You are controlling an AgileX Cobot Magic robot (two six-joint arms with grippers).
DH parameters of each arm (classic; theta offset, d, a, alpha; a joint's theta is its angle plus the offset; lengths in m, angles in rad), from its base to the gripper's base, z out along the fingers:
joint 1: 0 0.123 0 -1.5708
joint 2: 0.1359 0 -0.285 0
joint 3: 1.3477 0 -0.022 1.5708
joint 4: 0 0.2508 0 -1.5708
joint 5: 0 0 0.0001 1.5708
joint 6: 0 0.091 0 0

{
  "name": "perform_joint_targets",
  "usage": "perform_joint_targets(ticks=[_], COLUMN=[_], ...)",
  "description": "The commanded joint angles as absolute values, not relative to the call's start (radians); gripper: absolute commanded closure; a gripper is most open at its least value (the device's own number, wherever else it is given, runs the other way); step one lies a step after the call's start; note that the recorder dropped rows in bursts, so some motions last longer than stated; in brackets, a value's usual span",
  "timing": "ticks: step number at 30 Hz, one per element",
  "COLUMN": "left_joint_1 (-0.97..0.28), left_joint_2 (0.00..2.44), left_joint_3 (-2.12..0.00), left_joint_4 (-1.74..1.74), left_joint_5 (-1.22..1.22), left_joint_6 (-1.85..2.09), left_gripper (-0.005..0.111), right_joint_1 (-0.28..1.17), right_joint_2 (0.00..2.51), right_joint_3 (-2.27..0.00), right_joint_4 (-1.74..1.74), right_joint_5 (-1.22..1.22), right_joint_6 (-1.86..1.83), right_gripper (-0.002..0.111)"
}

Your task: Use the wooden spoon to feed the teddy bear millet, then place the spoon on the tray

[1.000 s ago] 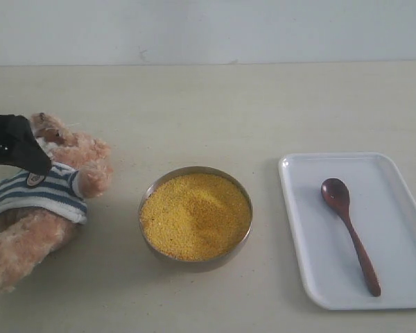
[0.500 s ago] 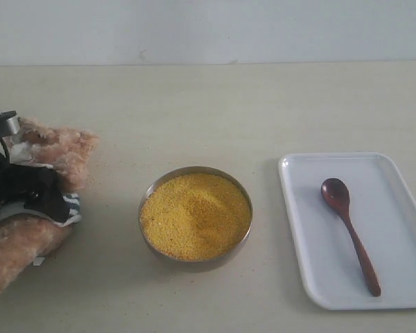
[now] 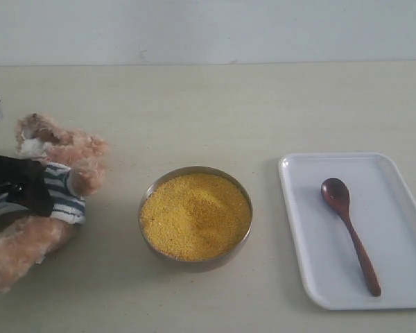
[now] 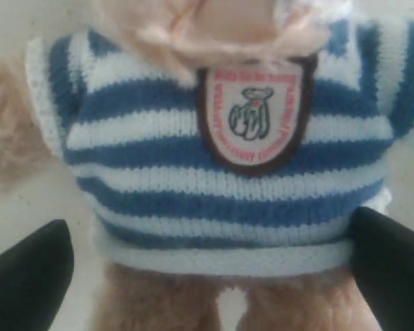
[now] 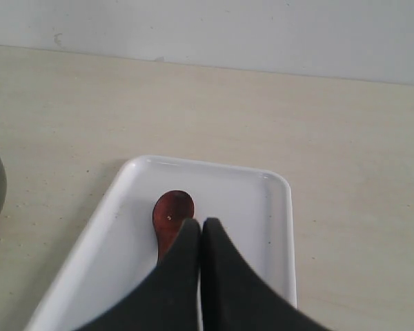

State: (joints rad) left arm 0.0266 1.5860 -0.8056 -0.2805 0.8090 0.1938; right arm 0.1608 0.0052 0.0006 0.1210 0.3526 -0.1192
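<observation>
The teddy bear (image 3: 69, 149) has shifted rightward — left gripper (image 4: 207, 231) spread wide astride it — right gripper (image 5: 199, 225) pinched together, empty.

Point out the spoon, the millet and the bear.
spoon (image 3: 336, 194), exterior view, on its oval bowl.
millet (image 3: 195, 215), exterior view, middle of the mound.
bear (image 4: 221, 183), left wrist view, on its striped shirt.

One table (image 3: 208, 104) is showing, and it is carrying one teddy bear (image 3: 62, 156), one metal bowl (image 3: 195, 261), one mound of millet (image 3: 194, 215), one wooden spoon (image 3: 350, 232) and one tray (image 3: 395, 208). Two grippers are also showing — the left gripper (image 4: 210, 276) and the right gripper (image 5: 199, 225).
</observation>
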Motion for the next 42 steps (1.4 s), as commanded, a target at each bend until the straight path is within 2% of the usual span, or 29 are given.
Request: perform_joint_targets(ticks=[1,5,14,18,28,34,35,38,42], left_joint_1=[0.022,0.022,0.022,0.013,-0.106,-0.133,-0.133,-0.133,-0.133], left_joint_2=[1.639,1.675,1.7,1.7,1.7,1.707,1.709,1.716,1.702], left_joint_3=[-0.743,-0.743,-0.781,-0.804,-0.821,-0.821,-0.821,-0.821,-0.829], left_joint_4=[-0.369,-0.522,-0.511,-0.432,-0.172,-0.145,-0.145,-0.145,-0.161], left_joint_5=[0.726,0.711,0.771,0.8,0.799,0.775,0.775,0.779,0.807], left_joint_6=[0.211,0.336,0.347,0.273,0.026,-0.005,-0.007,-0.007,0.048], left_gripper=[-0.003,-0.003,-0.003,-0.002,0.002,0.004,0.007,0.038,0.099], right_joint_1=[0.16,0.16,0.16,0.16,0.16,0.16,0.16,0.16,0.16], right_joint_2=[0.0,0.0,0.0,0.0,0.0,0.0,0.0,0.0,0.0], right_joint_3=[0.0,0.0,0.0,0.0,0.0,0.0,0.0,0.0,0.0], right_joint_4=[0.121,0.121,0.121,0.121,0.121,0.121,0.121,0.121,0.121], right_joint_5=[0.348,0.348,0.348,0.348,0.348,0.348,0.348,0.348,0.348], right_joint_6=[-0.114,-0.114,-0.114,-0.114,-0.114,-0.114,-0.114,-0.114,-0.114], right_gripper=[0.108,0.108,0.108,0.108,0.108,0.108,0.108,0.108,0.108])
